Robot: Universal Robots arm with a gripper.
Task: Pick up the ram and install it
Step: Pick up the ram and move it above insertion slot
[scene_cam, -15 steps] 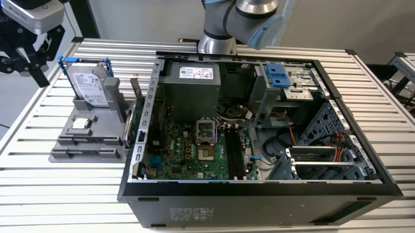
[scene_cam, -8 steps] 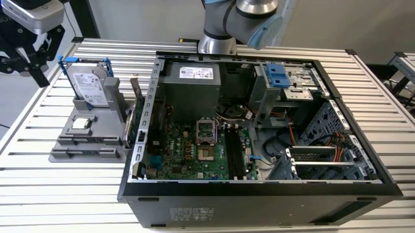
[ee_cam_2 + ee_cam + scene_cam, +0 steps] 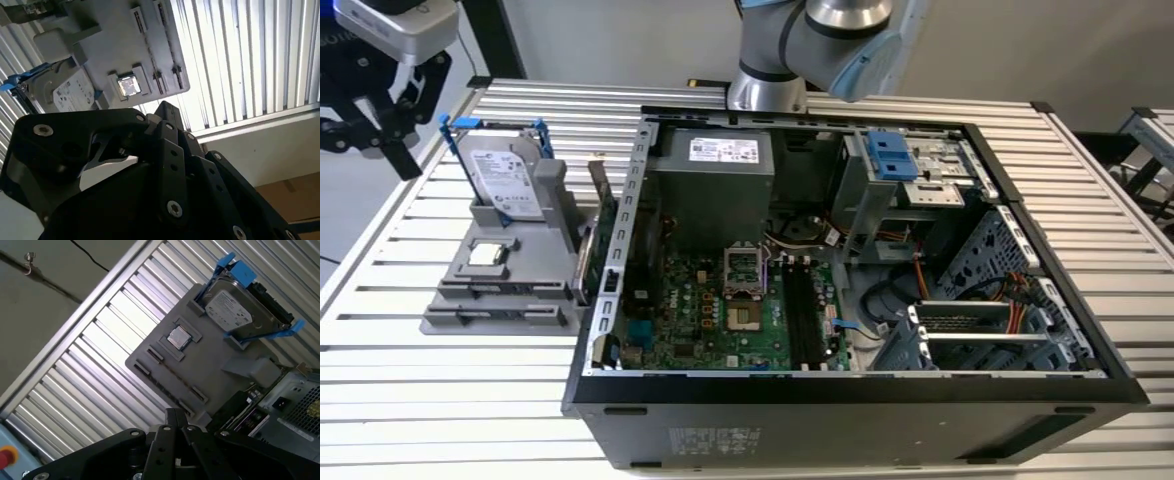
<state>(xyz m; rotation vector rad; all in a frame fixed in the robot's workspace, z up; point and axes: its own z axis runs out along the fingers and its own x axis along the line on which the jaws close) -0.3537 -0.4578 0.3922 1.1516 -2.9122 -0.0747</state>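
Slatted metal desk (image 3: 454, 400) by a plain wall; the ram (image 3: 600, 195) stands edge-up in the holder beside the computer case (image 3: 854, 395), well apart from the clenched, empty end effector (image 3: 177, 413).

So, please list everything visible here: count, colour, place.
table: one, silver slats, under everything
computer case: one, black, open, mid-table
holder: one, grey, beside case, the exterior view's left
hard drive: one, silver, blue frame, upright in holder
CPU chip: one, silver, flat on holder
expansion card: one, dark green, on edge between holder and case
ram: dark, on edge in holder's long slots
arm: one, grey and pale blue, behind case
gripper: one, black, in air near holder
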